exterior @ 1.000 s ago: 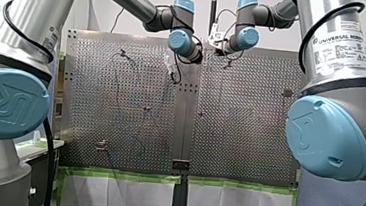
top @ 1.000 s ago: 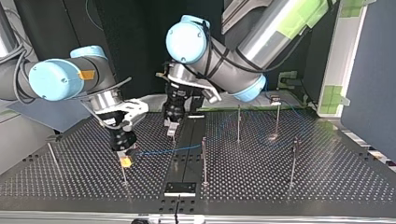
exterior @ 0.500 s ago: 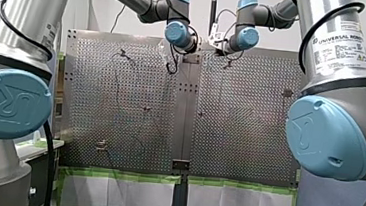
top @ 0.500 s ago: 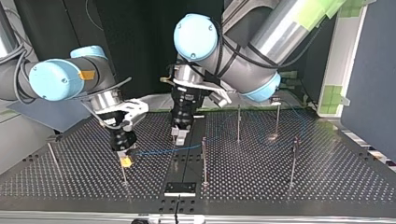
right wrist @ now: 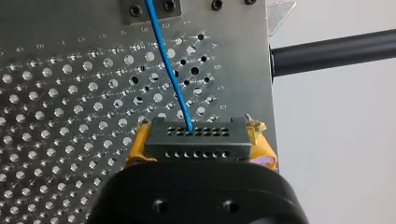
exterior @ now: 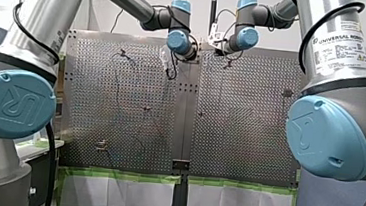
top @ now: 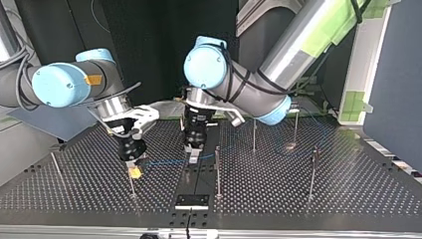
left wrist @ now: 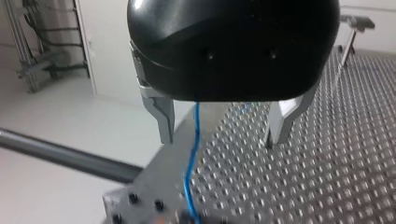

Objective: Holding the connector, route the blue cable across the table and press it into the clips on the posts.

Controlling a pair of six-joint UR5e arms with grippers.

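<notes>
In the right wrist view my right gripper (right wrist: 196, 148) is shut on the black connector (right wrist: 195, 132), its yellow pads (right wrist: 138, 145) pinching both sides. The blue cable (right wrist: 166, 65) leaves the connector and runs ahead over the perforated plate. In the top view my right gripper (top: 133, 168) holds the connector low at the left. My left gripper (top: 193, 155) hangs just to its right, over the cable (top: 166, 162). In the left wrist view my left gripper (left wrist: 218, 140) is open, and its metal fingers (left wrist: 161, 116) straddle the cable (left wrist: 191, 154) without touching it.
Several thin posts stand on the table in the top view: one near the centre (top: 217, 167), others at the right (top: 254, 133) (top: 312, 172), and one under my right gripper (top: 132, 188). A dark centre strip (top: 196, 177) with a bracket runs to the near edge.
My left arm has swung toward the top view's near edge and come down, bringing its open fingers over the cable beside my right gripper. My right arm has stayed still.
</notes>
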